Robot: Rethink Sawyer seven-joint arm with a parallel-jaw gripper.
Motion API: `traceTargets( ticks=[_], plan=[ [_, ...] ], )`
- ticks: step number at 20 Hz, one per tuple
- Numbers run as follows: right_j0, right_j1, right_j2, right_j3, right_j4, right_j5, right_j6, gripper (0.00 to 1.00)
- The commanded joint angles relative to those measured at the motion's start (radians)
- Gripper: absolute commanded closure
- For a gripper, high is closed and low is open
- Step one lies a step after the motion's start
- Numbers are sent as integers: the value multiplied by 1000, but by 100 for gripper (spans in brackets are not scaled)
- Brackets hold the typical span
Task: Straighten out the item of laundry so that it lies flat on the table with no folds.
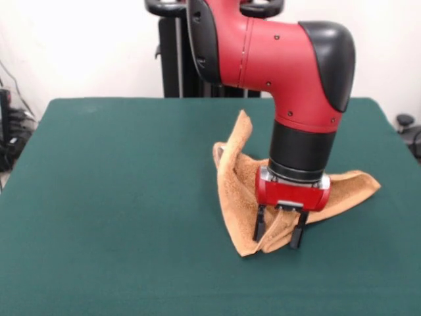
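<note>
Right of centre, gripper (pixel 281 232) jaws are open around a fold of the crumpled towel (pixel 237 191); flattening remains.

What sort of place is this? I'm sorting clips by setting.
Probably a robotics lab: a red and black robot arm works a tan towel with its gripper on a green felt-topped table, against a plain white wall.

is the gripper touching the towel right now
Touching. The front view shows the gripper with a black finger on each side of a raised fold of the towel, not pinching it.
</note>
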Motion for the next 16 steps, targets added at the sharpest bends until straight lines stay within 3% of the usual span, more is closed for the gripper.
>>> traceTargets(
  ticks=[1,16],
  plan=[
    [13,82,124,-6,-51,-39,86,0],
    [21,77,107,-4,-48,-34,129,0]
  ],
)
